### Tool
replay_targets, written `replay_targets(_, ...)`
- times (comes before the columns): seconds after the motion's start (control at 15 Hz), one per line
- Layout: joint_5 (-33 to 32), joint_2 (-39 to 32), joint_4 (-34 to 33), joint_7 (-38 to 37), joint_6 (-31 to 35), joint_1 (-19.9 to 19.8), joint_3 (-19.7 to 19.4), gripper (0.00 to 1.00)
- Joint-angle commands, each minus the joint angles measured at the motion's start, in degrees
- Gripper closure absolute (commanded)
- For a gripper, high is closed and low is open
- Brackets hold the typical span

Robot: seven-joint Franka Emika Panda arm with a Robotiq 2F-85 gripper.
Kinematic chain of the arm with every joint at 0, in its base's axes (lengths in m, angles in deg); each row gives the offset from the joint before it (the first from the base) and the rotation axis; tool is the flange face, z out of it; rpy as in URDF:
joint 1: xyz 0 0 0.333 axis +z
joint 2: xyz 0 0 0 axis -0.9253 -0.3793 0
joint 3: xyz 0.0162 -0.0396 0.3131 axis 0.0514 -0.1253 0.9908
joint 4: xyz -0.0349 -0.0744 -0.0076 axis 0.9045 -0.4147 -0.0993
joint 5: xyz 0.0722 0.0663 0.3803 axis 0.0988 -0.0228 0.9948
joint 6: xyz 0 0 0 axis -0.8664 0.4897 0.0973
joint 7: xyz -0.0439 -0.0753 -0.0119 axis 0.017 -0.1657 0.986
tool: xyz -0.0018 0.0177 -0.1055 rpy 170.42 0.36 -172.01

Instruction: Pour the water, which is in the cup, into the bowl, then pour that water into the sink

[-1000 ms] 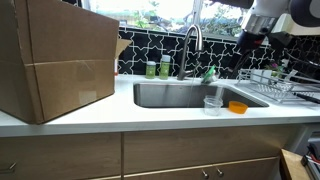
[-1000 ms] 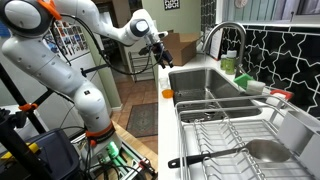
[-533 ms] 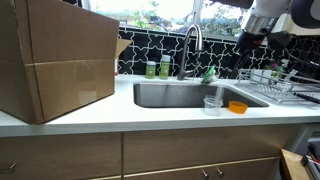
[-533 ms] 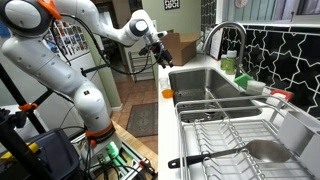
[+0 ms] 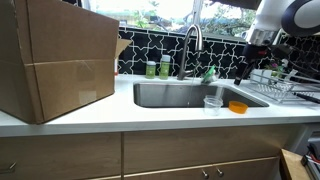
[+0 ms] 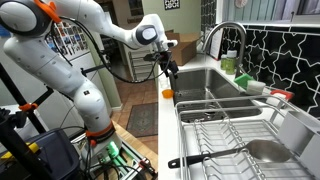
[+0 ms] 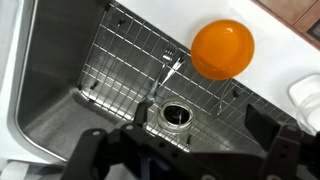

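The clear cup (image 5: 212, 103) stands on the white counter at the sink's front right corner, with the orange bowl (image 5: 237, 106) just beside it. The bowl also shows in an exterior view (image 6: 168, 93) and in the wrist view (image 7: 222, 48). A pale rim at the wrist view's right edge looks like the cup (image 7: 306, 93). The water is too faint to see. My gripper (image 5: 252, 52) hangs open and empty above the sink (image 5: 180, 95), well above cup and bowl; it also shows in an exterior view (image 6: 168, 68). In the wrist view its fingers (image 7: 285, 140) stand wide apart over the sink (image 7: 60, 70) with its drain (image 7: 175, 115).
A big cardboard box (image 5: 55, 60) fills the counter's left end. The curved faucet (image 5: 192, 45) and green bottles (image 5: 157, 68) stand behind the basin. A wire dish rack (image 5: 275, 85) sits at the right. A wire grid (image 7: 130, 70) lines the sink bottom.
My gripper has moved down and towards the sink and the bowl. Cup and bowl have not moved.
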Motion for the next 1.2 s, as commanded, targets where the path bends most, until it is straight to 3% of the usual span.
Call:
replay_targets(0.0, 8.55, -0.19, 3.29, 11.59, 2.72, 1.99, -5.97, 0.00)
replay_targets(0.27, 15.58, -2.10, 4.20, 20.48, 1.06, 1.71, -10.15, 0.00)
replay_targets(0.6, 17.27, -6.24, 3.67, 23.59, 1.89, 1.24, -10.85, 0.00)
replay_targets(0.67, 17.43, -6.92, 3.52, 23.86, 1.80, 1.30, -10.68, 0.03)
replay_targets(0.8, 17.76, -8.22, 3.10, 24.31, 1.67, 1.26, -10.44, 0.27)
replay_targets(0.93, 17.66, -9.36, 2.81, 24.26, 1.90, 1.08, -10.22, 0.36)
replay_targets(1.07, 17.71, -10.21, 2.57, 23.97, 2.43, 0.98, -10.01, 0.54)
replay_targets(1.13, 18.05, -10.53, 2.42, 23.92, 2.83, 1.03, -10.00, 0.44)
